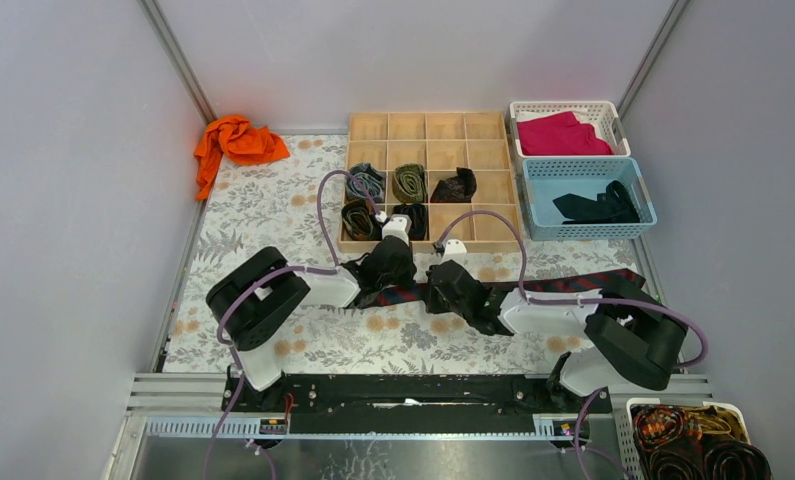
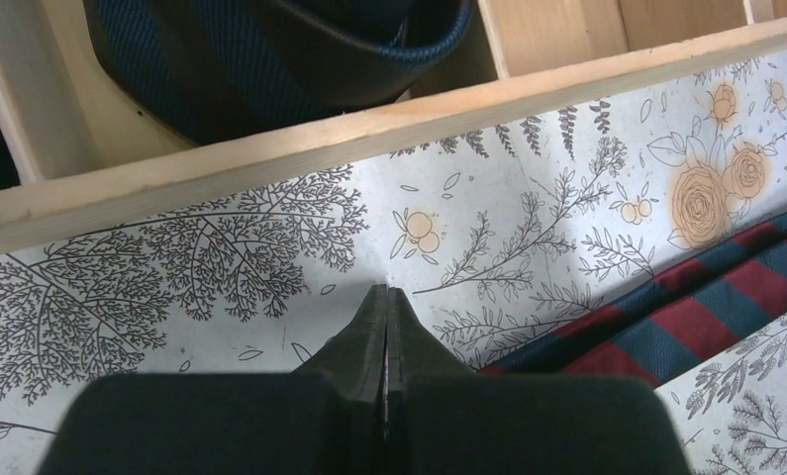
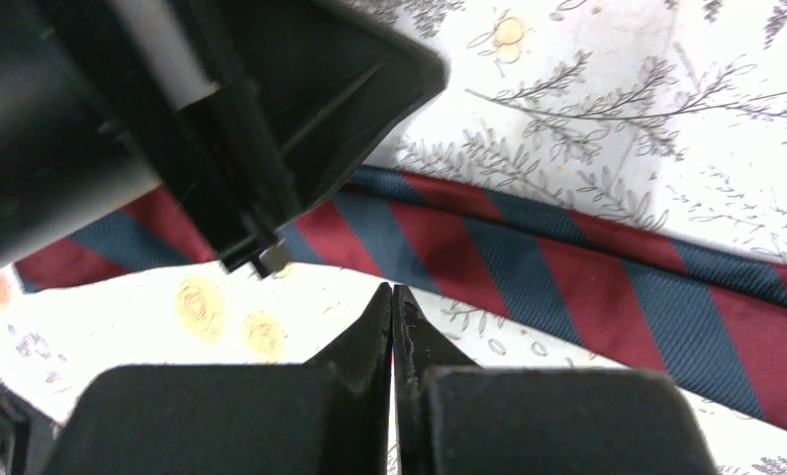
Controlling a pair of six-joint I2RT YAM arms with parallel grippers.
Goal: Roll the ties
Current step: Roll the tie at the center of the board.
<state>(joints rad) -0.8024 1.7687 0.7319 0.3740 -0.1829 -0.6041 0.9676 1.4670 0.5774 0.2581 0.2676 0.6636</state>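
A navy tie with red diagonal stripes (image 1: pixel 573 283) lies flat as a long strip across the floral mat. Its left part (image 2: pixel 706 307) runs under my left gripper (image 2: pixel 386 290), which is shut and empty with its tips down at the mat near the wooden box. My right gripper (image 3: pixel 391 288) is also shut on nothing, its tips just at the near edge of the striped tie (image 3: pixel 567 267). Both grippers, left (image 1: pixel 385 268) and right (image 1: pixel 443 288), sit side by side mid-table. Rolled ties fill box cells: grey-blue (image 1: pixel 366 181), olive (image 1: pixel 409 182), black (image 1: pixel 456 186).
The wooden divider box (image 1: pixel 493 238) stands right behind the grippers, its front rim (image 2: pixel 369 129) close. A blue basket (image 1: pixel 533 195) holds a black tie and a white basket (image 1: pixel 520 108) a magenta cloth. An orange cloth (image 1: pixel 235 141) lies back left. The left arm's body (image 3: pixel 171 119) looms near the right gripper.
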